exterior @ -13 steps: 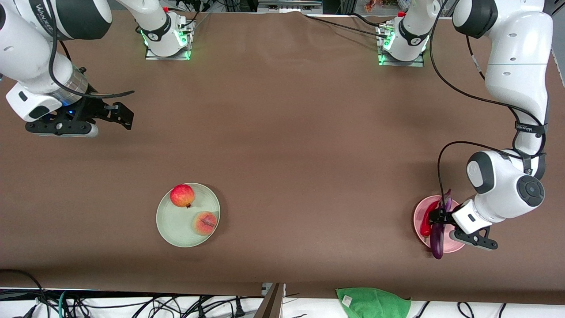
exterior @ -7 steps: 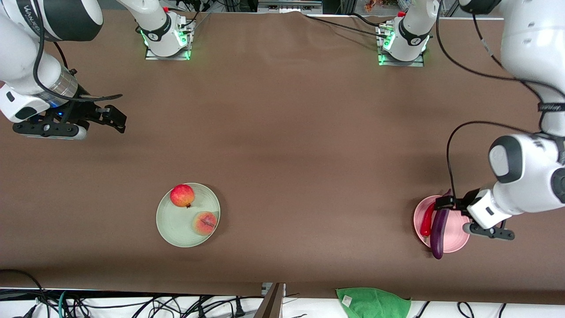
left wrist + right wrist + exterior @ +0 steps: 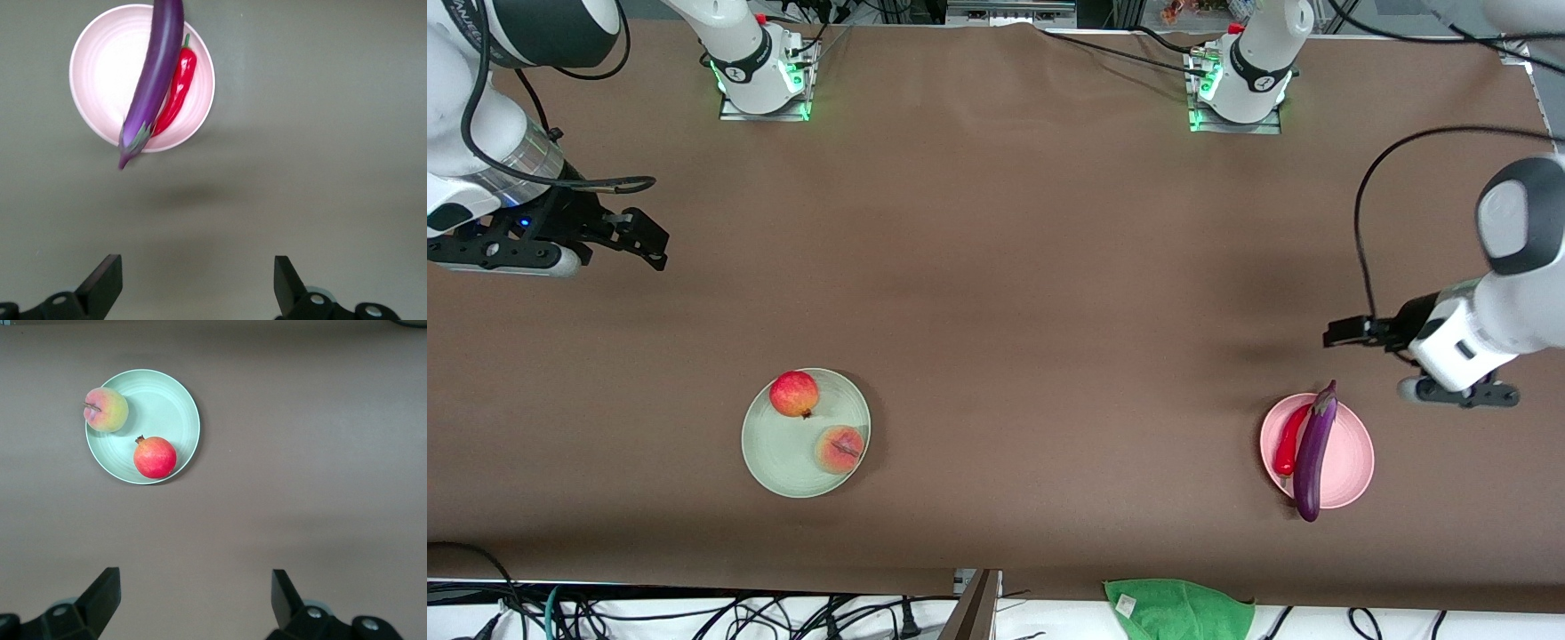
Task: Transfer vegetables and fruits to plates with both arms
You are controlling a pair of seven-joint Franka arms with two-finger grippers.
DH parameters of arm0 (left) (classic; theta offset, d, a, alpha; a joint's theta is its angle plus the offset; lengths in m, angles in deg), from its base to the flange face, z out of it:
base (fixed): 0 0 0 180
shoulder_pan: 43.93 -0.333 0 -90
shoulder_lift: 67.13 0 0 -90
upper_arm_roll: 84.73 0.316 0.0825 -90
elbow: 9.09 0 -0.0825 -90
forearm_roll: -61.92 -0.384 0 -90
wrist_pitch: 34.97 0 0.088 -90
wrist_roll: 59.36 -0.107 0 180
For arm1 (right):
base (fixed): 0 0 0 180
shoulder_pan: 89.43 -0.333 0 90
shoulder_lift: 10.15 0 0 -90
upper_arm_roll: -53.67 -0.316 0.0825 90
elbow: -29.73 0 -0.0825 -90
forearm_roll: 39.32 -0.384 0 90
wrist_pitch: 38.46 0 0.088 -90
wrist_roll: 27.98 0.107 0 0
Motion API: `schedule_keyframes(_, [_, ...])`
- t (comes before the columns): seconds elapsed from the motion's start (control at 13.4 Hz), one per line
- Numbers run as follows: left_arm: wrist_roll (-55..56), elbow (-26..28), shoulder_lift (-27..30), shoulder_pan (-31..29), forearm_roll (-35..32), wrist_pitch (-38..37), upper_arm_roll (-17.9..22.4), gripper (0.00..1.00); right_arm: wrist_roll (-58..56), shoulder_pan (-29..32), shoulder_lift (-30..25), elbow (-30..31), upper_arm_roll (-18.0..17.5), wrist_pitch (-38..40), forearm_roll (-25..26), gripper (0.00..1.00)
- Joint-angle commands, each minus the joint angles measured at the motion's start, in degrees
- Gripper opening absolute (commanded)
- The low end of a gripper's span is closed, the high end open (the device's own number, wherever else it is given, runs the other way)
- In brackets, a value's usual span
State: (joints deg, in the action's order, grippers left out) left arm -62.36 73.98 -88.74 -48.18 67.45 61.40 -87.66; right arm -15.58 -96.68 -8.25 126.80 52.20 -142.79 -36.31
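The pale pink plate [image 3: 1350, 455] [image 3: 107, 73] lies toward the left arm's end of the table. It holds the purple eggplant [image 3: 1311, 455] [image 3: 155, 79], whose ends overhang the rim, and the red chili pepper [image 3: 1287, 442] [image 3: 176, 91] beside it. The mint green plate [image 3: 781, 455] [image 3: 165, 405] holds the red pomegranate-like fruit [image 3: 794, 394] [image 3: 155, 457] and the peach [image 3: 840, 449] [image 3: 105, 409]. My left gripper [image 3: 1344, 333] [image 3: 197, 267] hangs open and empty over bare table beside the pink plate. My right gripper [image 3: 645, 238] [image 3: 193, 581] is open and empty over bare table at the right arm's end.
A green cloth [image 3: 1178, 608] lies at the table edge nearest the front camera, near the pink plate. The two arm bases [image 3: 763, 76] [image 3: 1240, 84] stand along the edge farthest from that camera. Cables hang below the near edge.
My left gripper has lifted off the pink plate and drawn back toward the bases, leaving the eggplant lying on the plate. My right gripper has drifted slightly toward its end of the table.
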Motion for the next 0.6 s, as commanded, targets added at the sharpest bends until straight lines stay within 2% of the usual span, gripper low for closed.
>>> schedule_keyframes(0.0, [1.5, 3.76, 7.44, -0.05, -2.18, -3.81, 0.29, 1.0, -0.36, 0.57, 0.12, -1.54, -0.37, 0.88, -0.19, 1.0])
schedule_keyframes(0.15, [2.38, 5.17, 10.87, -0.05, -3.06, -6.37, 0.29, 1.0, -0.36, 0.48, 0.12, -1.89, -0.46, 1.4, -0.19, 1.0])
schedule_keyframes(0.37, [2.21, 6.14, 14.74, 0.12, -8.76, -6.99, 0.29, 1.0, -0.36, 0.48, 0.21, -2.33, -0.46, 1.76, -0.28, 1.0])
schedule_keyframes(0.52, [2.65, 6.14, 16.77, 0.74, -8.87, -9.53, 0.2, 1.0, -0.36, 0.48, 0.21, -2.33, -0.46, 1.67, -0.37, 1.0])
